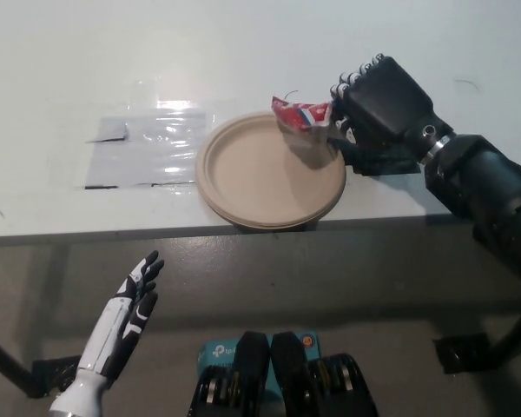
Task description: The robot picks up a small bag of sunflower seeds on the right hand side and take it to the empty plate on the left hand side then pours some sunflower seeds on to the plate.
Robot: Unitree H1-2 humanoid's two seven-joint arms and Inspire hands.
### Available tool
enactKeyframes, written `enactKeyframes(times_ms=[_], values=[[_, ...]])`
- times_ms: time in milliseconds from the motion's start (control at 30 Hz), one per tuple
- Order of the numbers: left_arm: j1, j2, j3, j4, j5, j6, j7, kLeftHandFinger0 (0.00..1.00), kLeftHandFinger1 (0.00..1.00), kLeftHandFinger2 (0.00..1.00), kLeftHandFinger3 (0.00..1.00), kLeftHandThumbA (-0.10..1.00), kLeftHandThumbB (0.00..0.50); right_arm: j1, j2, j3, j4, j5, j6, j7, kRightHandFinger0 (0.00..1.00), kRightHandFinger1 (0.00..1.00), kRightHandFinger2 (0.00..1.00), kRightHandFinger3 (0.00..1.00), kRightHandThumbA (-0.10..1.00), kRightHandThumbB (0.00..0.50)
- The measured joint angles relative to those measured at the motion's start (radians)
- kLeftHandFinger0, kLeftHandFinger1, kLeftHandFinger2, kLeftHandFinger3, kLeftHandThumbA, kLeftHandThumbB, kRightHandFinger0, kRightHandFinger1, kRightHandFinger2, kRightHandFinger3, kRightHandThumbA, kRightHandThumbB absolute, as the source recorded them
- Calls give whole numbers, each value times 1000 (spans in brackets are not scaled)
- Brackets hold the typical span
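1. The black right hand reaches in from the right, its fingers curled around a small red, white and blue bag.
2. The bag is pinched at its right end; its free left end sticks out over the plate's upper right rim, lifted clear of the counter.
3. The plate is round, tan and bare; no seeds can be made out on it. It sits near the counter's front edge, and its front rim reaches that edge.
4. Left of the plate, a shiny clear plastic sheet lies flat on the counter, just beside the plate's rim.
5. The white left hand hangs below the counter's edge at the lower left, fingers spread and holding nothing, well apart from the plate and bag.
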Motion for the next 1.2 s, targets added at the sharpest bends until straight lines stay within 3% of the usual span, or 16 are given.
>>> enactKeyframes(times_ms=[233, 333, 400, 433, 467, 567, 633, 667, 800, 933, 1000, 1067, 1133, 1200], values=[[-2, 2, -1, 0, -1, 0, 0, 1000, 1000, 1000, 1000, 1000, 86, 0, -20, 57, -10, -59, 12, -35, 0, 0, 233, 316, -44, 402], [-2, 3, -2, 0, -1, 0, 0, 1000, 1000, 1000, 1000, 1000, 85, -1, -25, 79, -17, -85, 21, -56, 0, 0, 245, 316, -79, 350], [-2, 4, -3, 0, -1, 0, -1, 1000, 1000, 1000, 1000, 1000, 70, -1, -30, 95, -24, -104, 24, -71, 0, 0, 231, 338, -51, 374], [-2, 5, -4, 0, -1, 0, -1, 1000, 1000, 1000, 1000, 1000, 69, -1, -32, 102, -27, -112, 25, -79, 0, 0, 219, 299, -59, 368], [-3, 6, -4, 0, 0, 0, -3, 1000, 1000, 1000, 1000, 1000, 67, -1, -34, 106, -30, -117, 25, -87, 0, 0, 205, 229, 2, 379], [-3, 9, -5, 0, -1, 0, -10, 1000, 1000, 1000, 1000, 1000, 83, -3, -42, 124, -39, -138, 26, -114, 0, 0, 140, 255, -15, 375], [-3, 10, -5, 0, -1, 0, -11, 1000, 1000, 1000, 1000, 1000, 80, -6, -47, 133, -44, -155, 27, -131, 0, 0, 152, 305, -58, 362], [-4, 10, -5, 0, -2, 0, -12, 1000, 1000, 1000, 1000, 1000, 77, -7, -50, 136, -46, -162, 27, -136, 0, 0, 143, 281, -100, 352], [-5, 11, -6, 0, -4, 1, -12, 1000, 1000, 1000, 1000, 1000, 87, -20, -59, 152, -52, -191, 29, -155, 0, 0, 147, 260, -100, 329], [-8, 11, -7, 0, -5, 2, -12, 1000, 1000, 1000, 1000, 1000, 82, -35, -64, 167, -57, -212, 37, -160, 0, 0, 141, 255, -100, 324], [-9, 12, -8, 0, -5, 2, -12, 1000, 1000, 1000, 1000, 1000, 83, -43, -67, 173, -58, -226, 42, -165, 0, 0, 154, 314, -100, 321], [-10, 14, -8, 0, -5, 2, -12, 1000, 1000, 1000, 1000, 1000, 89, -49, -72, 175, -67, -237, 42, -167, 0, 0, 99, 314, -100, 345], [-10, 15, -9, 0, -5, 2, -12, 1000, 1000, 1000, 1000, 1000, 87, -55, -79, 178, -75, -246, 43, -172, 0, 0, 55, 286, -100, 352], [-10, 15, -9, 0, -6, 2, -12, 1000, 1000, 1000, 1000, 1000, 84, -61, -83, 185, -79, -259, 47, -178, 0, 0, 20, 134, -100, 318]])
